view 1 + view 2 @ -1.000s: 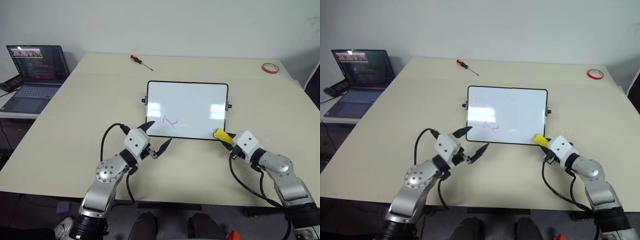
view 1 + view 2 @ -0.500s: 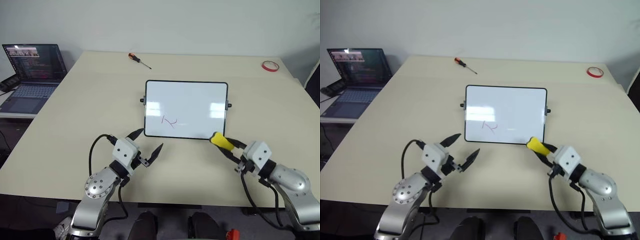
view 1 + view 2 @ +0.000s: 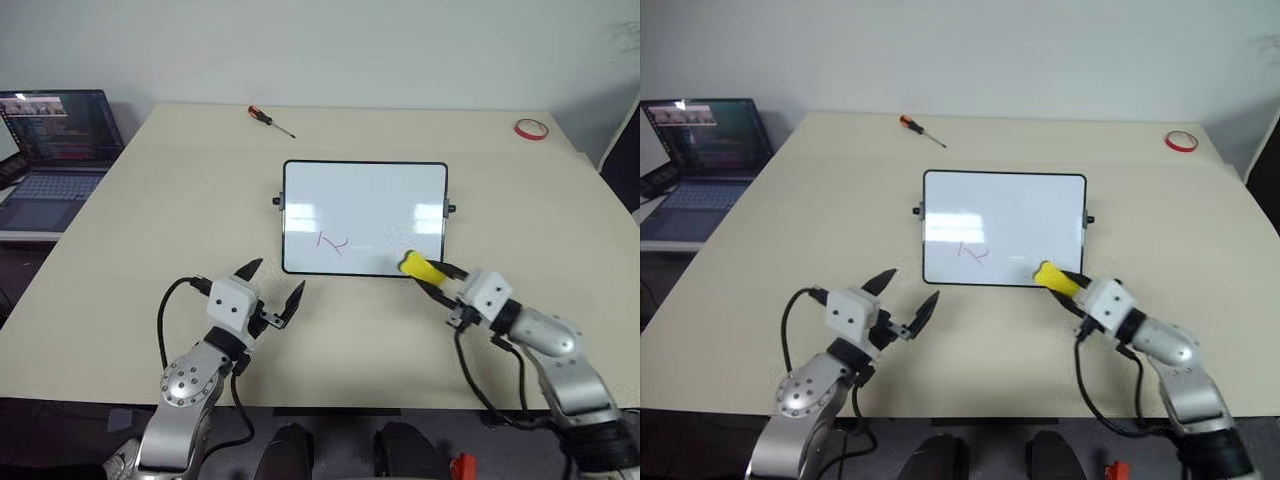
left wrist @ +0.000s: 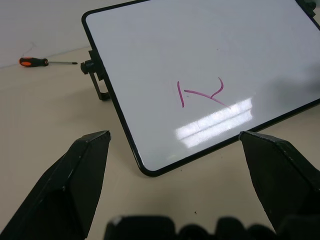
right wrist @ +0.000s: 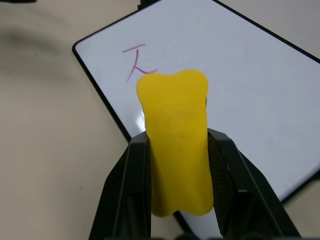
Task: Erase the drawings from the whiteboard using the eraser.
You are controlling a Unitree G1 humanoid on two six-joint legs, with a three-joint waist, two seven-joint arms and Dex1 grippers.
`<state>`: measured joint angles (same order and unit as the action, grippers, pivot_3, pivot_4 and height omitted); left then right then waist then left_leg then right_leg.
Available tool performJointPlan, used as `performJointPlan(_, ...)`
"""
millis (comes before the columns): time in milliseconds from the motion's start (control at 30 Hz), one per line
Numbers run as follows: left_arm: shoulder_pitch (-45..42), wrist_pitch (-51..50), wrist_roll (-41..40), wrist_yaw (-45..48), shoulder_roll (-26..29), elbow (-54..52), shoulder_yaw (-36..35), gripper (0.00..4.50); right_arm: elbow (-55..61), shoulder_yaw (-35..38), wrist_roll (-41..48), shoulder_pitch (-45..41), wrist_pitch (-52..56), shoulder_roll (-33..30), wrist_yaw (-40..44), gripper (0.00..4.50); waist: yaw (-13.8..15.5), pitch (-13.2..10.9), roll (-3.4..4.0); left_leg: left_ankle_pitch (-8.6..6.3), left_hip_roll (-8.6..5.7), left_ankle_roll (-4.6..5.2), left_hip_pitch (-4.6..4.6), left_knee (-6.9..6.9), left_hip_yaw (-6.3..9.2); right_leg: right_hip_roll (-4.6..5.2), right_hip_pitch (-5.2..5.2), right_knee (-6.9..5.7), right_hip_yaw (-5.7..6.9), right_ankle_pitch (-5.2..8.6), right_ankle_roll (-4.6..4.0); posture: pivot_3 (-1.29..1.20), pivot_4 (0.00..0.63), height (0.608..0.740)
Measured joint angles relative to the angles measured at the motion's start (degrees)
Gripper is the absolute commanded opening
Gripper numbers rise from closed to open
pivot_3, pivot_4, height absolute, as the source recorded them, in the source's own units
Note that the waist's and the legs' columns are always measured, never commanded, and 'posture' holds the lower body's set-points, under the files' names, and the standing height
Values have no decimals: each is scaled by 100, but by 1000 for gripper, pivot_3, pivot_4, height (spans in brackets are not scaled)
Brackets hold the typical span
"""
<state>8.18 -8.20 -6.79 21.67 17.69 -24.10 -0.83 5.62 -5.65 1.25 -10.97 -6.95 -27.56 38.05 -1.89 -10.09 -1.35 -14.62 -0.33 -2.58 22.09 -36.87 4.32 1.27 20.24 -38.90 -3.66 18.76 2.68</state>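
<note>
We see the small rectangular white board with a thin black frame (image 3: 364,215) propped up at a tilt mid-table on the broad beige table (image 3: 140,240), a red angular scribble (image 3: 333,241) on its near left part. Far behind it to the left lies the red-handled screwdriver (image 3: 268,118); at the far right corner, the red tape ring (image 3: 530,128). The open laptop (image 3: 52,150) stands off the table's left edge. The small yellow eraser block (image 3: 419,268) sits over the board's near right edge, with the right gripper (image 3: 432,276) around it. The left gripper (image 3: 272,287) is before the board's near left corner, apart from it.

Bright even light; glare patches on whiteboard (image 3: 365,215).
</note>
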Motion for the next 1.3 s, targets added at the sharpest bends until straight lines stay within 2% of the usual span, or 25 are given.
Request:
performJointPlan(300,27,-49,11,-103,-4,-43,-9,4500,-1588,-939,-501,-1834,107,909,28,1207,22,-4,-2,0,-1,-1,2,1,5,3,2,1,7,0,-1,0,150,740)
performJointPlan(467,-1,-150,15,-112,8,-109,-24,4500,-2679,-1022,-734,-2772,195,1460,-307,1207,-9,-7,2,0,2,-1,0,2,2,1,9,-8,8,-1,-2,0,150,740)
performJointPlan(600,-13,-211,18,-113,33,-161,-71,4500,-3186,-1006,-885,-3317,254,1671,-622,1207,-3,-7,3,-1,2,-2,3,3,1,1,13,-6,8,-1,-2,0,150,740)
performJointPlan(900,-171,-370,46,-113,67,-254,-75,4500,-3970,-1167,-1266,-3946,710,1881,-819,1207,-9,-6,5,-1,3,-2,-21,2,3,2,-3,-17,7,-3,-5,0,150,740)
performJointPlan(1000,-188,-390,46,-113,69,-254,-77,4500,-3874,-1350,-1380,-3951,911,1887,-658,1207,-13,-1,5,-1,3,-2,-27,1,3,1,-6,-18,8,-4,-7,0,150,740)
performJointPlan(1200,-220,-401,49,-116,83,-254,-83,4500,-2996,-2066,-1598,-3301,1469,1714,224,1207,5,-1,5,-1,2,-2,-24,0,9,3,-6,-16,9,-4,-7,0,150,740)
performJointPlan(1300,-223,-403,52,-122,81,-254,-73,4500,-2762,-2153,-1605,-3188,1696,1644,408,1207,6,-1,5,0,1,-3,-25,-1,12,3,-8,-17,11,-5,-8,0,150,740)
